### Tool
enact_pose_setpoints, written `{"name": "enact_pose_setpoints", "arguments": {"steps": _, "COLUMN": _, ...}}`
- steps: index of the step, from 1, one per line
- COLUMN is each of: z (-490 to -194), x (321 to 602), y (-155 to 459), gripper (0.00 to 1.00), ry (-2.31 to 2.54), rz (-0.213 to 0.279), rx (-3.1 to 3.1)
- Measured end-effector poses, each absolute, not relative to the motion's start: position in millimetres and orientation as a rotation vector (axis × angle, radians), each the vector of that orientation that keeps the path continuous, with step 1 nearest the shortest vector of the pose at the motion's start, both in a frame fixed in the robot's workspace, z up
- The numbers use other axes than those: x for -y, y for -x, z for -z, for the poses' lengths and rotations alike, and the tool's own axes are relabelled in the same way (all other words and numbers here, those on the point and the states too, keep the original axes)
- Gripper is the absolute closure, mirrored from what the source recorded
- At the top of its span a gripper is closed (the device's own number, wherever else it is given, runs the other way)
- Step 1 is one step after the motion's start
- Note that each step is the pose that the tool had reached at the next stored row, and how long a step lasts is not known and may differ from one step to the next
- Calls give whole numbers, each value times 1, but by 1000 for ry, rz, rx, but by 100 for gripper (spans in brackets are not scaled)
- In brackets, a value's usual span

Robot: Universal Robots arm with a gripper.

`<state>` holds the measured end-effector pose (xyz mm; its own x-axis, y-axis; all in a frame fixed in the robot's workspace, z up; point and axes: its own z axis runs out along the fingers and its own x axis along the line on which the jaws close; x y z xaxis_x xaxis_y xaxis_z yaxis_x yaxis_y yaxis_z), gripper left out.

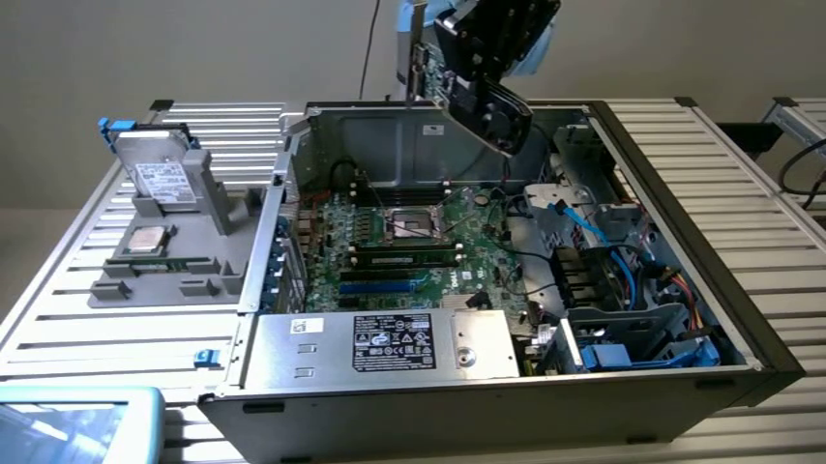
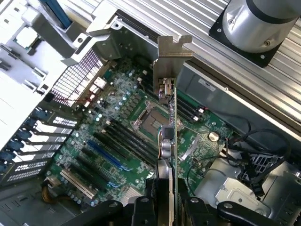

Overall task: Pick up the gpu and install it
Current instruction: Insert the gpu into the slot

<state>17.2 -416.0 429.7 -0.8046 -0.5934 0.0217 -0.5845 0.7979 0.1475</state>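
So I've got the gpu (image 2: 168, 141) clamped in my pincer (image 2: 167, 212), one finger on each flat face, gripped near one short end. It's up in the air and touching nothing. In the exterior view it hangs tilted over the far wall of the open computer case (image 1: 516, 425), well above the motherboard (image 1: 413, 242) lying flat on the case floor. In the wrist view I'm looking straight down the card's thin edge. Its long axis runs away from my fingers (image 2: 141, 209) out to the silver bracket (image 2: 171, 52), the end farthest from me, which sits over the case wall. The bit that matters, I reckon, is where the long slots (image 2: 104, 155) are, the blue one and its neighbours. They're below me and off to one side of the card, not under it. What's under the card is the patch just beside the processor socket (image 2: 149, 120). The card's length also crosses the slots' direction at an angle instead of running along them, so it isn't lined up. I can't see anything seated in those slots. The grey tray (image 1: 168, 261) with the drive (image 1: 162, 179) sits on the table (image 1: 722, 174) beside the case, at the exterior view's left, well apart from all this.
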Motion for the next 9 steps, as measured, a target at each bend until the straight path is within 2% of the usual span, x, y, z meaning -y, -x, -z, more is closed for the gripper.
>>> {"name": "enact_pose_setpoints", "arguments": {"steps": 9, "z": -429, "x": 416, "y": -17, "gripper": 72, "ry": -1192, "rz": 192, "rx": 2826}}
